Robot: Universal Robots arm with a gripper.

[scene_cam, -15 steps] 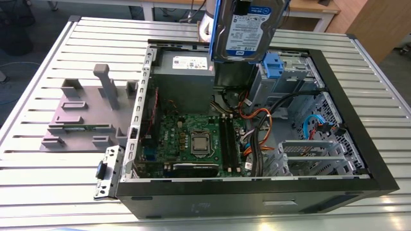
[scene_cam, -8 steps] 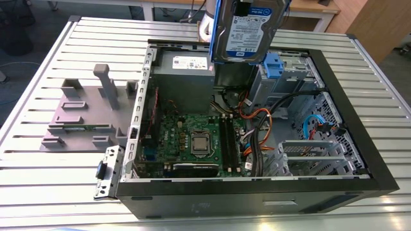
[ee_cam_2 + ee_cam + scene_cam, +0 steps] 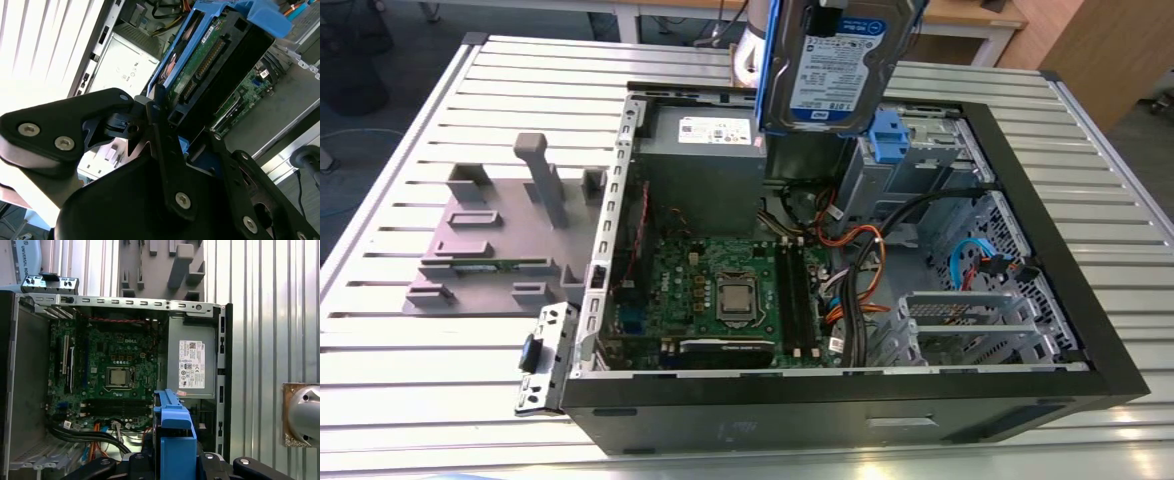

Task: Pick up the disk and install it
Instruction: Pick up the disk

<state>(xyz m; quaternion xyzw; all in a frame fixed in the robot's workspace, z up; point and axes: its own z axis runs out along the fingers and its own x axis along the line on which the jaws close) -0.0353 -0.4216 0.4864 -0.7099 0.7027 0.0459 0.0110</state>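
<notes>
The disk [image 3: 831,62] hangs in the air over the far edge of the open computer case [image 3: 854,388]. It stands on edge, its white-and-blue label faces the exterior view, and its blue bracket shows along both long sides. In the second wrist view the gripper [image 3: 182,125] is clenched on it, with the black fingers [image 3: 163,136] pressed against the disk's opposite faces and the connector end facing back towards the gripper. In the exterior view the disk's lower edge overlaps the corner of the grey power supply [image 3: 700,150] and sits just beside a blue bracket [image 3: 887,135] in the metal drive cage [image 3: 941,150]. How high it hangs above them cannot be told. Beneath, the motherboard [image 3: 720,290] lies flat on the case floor, and orange and black cables [image 3: 854,285] are bundled between it and the cage. The case walls rise on all four sides and the top is open. Outside, towards the exterior view's left, a grey plastic stand [image 3: 507,235] with upright posts sits on the slatted tabletop [image 3: 400,345], close to the case wall but apart from it.
</notes>
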